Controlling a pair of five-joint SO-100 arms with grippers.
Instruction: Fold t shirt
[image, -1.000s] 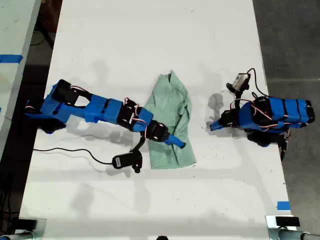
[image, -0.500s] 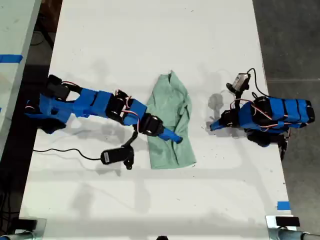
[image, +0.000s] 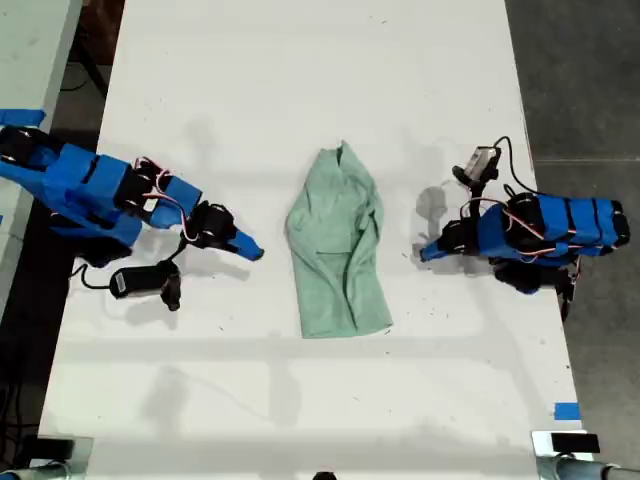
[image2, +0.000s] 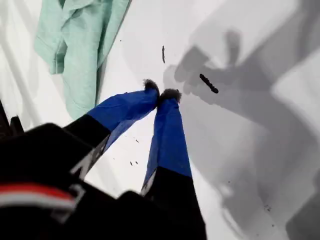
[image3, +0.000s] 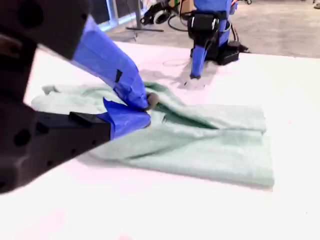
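The pale mint-green t shirt (image: 340, 240) lies flat and folded lengthways at the middle of the white table, its narrow end toward the exterior view's top. My second gripper (image: 254, 253) is at the exterior view's left, a short way off the shirt's edge, shut and empty. In the second wrist view my second gripper (image3: 146, 109) sits low in front of the t shirt (image3: 200, 140). My first gripper (image: 424, 251) rests at the exterior view's right, just off the shirt's other edge. In the first wrist view my first gripper (image2: 161, 92) has its tips touching, with the t shirt (image2: 75, 45) beside it.
The white table (image: 300, 80) stretches around the shirt. A black camera on a cable (image: 140, 281) hangs by the second arm. Blue tape (image: 566, 410) marks the table's edge at the exterior view's lower right. Another table (image: 30, 60) stands at the exterior view's left.
The second arm has drawn back toward the exterior view's left, its gripper leaving the shirt. The shirt now lies uncovered and flatter. The first arm has not moved.
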